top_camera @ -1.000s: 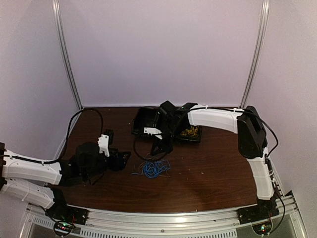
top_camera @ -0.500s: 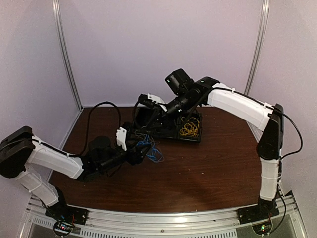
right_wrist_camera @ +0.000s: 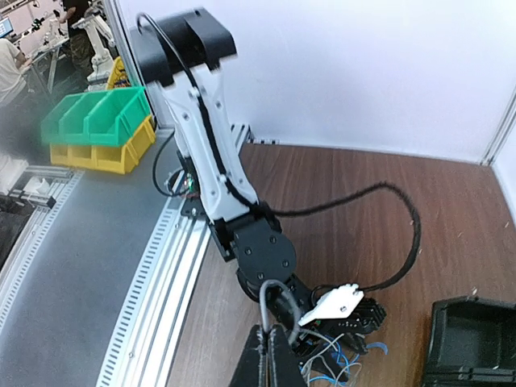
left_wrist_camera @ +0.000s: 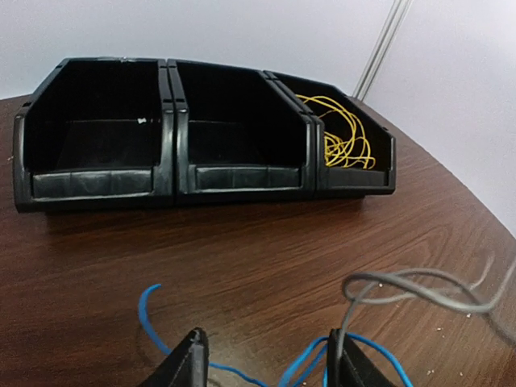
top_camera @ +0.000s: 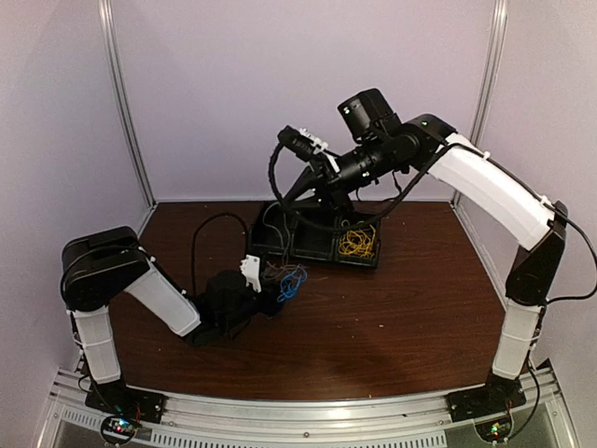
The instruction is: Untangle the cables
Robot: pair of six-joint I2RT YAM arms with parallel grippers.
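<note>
Only the left wrist view shows the three black bins (left_wrist_camera: 169, 173) from the front, set side by side across the upper half of the frame. A yellow cable (left_wrist_camera: 343, 137) is coiled in the rightmost compartment. At the bottom edge of that view the left gripper (left_wrist_camera: 270, 359) is seen with its fingers apart. A blue cable (left_wrist_camera: 153, 322) lies on the brown table (left_wrist_camera: 242, 258) and passes between them unpinched. A grey cable (left_wrist_camera: 419, 290) arches, blurred, across the lower right.

Only the right wrist view shows the right gripper (right_wrist_camera: 270, 347) closely. It is at bottom centre, with its fingers pressed together on the grey cable, which loops up from the tips. Green bins (right_wrist_camera: 97, 113) and yellow bins (right_wrist_camera: 121, 149) are seen at upper left, beyond a metal rail (right_wrist_camera: 161, 266).

In the top view the left arm (top_camera: 163, 299) is folded, with its elbow high at the left of the frame. Its forearm slopes down to the table, and the gripper is set low by the blue tangle, just left of centre and in front of the bins. The right arm (top_camera: 490, 182) is stretched up from the lower right and across the upper middle. Its wrist is held high above the bins and angled down to the left.
</note>
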